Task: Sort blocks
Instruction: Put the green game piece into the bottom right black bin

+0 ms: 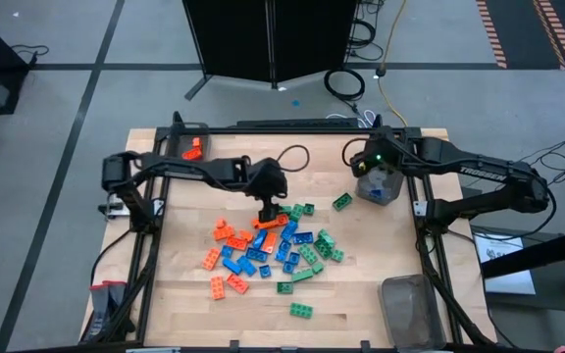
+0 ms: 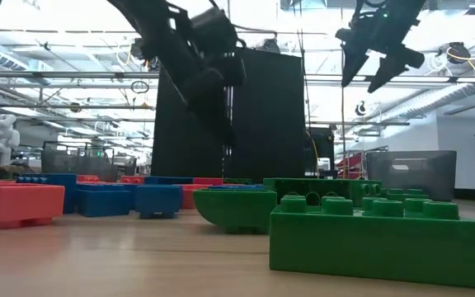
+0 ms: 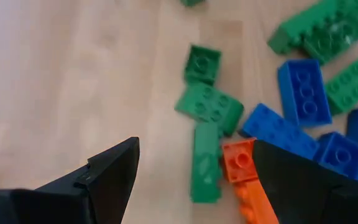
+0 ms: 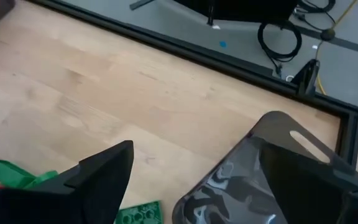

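A: Which step does this look like?

B: I'd judge it a pick in progress on the left and a drop at the bin on the right. The left gripper (image 1: 266,218) hangs over the upper edge of the pile at the middle of the high view. Its fingers are spread, with nothing pinched between them. In its wrist view an orange brick (image 3: 244,171) and a long green brick (image 3: 205,163) lie in the gap between the fingers.

A: And the right arm?

B: The right gripper (image 1: 374,169) sits over the grey bin (image 1: 378,186) at the upper right of the surface (image 1: 194,314). Its fingers are spread wide and hold nothing. A second bin (image 1: 412,306) stands at the lower right.

A: What does the next move call for?

B: Probably lowering the left gripper squarely over 1 brick and closing on it alone. The neighbours lie touching, so a clean single grip looks tricky.

A: How do the blocks look?

B: The blocks (image 1: 268,255) are small studded bricks in orange, blue and green, heaped loosely at the centre of the surface. A few green ones lie apart, such as 1 stray green brick (image 1: 301,310) below the pile. Another orange piece (image 1: 193,149) rests at the upper left edge.
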Tool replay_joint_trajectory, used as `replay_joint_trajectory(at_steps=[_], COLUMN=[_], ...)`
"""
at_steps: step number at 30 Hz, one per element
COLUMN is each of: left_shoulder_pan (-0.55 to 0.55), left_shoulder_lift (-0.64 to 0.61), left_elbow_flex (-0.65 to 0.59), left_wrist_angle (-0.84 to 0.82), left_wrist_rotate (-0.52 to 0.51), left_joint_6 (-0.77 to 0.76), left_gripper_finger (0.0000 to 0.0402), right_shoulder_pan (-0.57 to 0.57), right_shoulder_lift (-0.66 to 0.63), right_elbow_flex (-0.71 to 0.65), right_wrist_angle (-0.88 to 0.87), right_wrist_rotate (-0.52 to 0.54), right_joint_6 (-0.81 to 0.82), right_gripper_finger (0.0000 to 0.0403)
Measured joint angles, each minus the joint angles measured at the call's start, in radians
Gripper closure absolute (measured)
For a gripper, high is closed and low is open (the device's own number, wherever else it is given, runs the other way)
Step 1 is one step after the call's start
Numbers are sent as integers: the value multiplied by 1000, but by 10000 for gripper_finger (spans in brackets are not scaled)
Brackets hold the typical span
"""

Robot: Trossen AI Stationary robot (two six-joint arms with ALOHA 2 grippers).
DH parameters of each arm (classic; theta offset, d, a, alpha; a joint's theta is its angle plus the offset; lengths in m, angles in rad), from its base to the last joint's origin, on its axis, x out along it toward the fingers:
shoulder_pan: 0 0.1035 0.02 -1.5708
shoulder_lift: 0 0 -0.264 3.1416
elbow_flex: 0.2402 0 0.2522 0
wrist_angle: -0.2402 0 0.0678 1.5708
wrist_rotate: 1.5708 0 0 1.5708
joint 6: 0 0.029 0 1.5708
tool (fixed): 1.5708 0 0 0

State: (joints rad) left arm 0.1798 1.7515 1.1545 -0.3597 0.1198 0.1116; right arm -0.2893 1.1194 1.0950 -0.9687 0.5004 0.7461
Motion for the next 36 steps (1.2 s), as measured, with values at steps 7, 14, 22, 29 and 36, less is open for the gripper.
replay_joint_trajectory(at_steps=[7, 14, 22, 29, 36], left_shoulder_pan=[-5, -5, 1, 13, 12], left_shoulder_lift=[100, 161, 142, 123, 67], left_elbow_flex=[0, 6, 18, 32, 116], left_wrist_angle=[16, 26, 11, -48, -68], left_wrist_rotate=[15, 38, -12, -33, -33], left_joint_6=[8, -1, 9, -26, -74], left_gripper_finger=[91, 169, 358, 358, 358], right_shoulder_pan=[1, 1, 1, 2, 28], right_shoulder_lift=[0, 0, 0, 0, 0], right_elbow_flex=[0, 0, 0, 0, 0], right_wrist_angle=[-13, -12, -12, -6, 130], right_wrist_rotate=[0, 0, 0, -6, -11], right_joint_6=[-7, -33, -37, -52, -162], right_gripper_finger=[60, 60, 60, 60, 60])
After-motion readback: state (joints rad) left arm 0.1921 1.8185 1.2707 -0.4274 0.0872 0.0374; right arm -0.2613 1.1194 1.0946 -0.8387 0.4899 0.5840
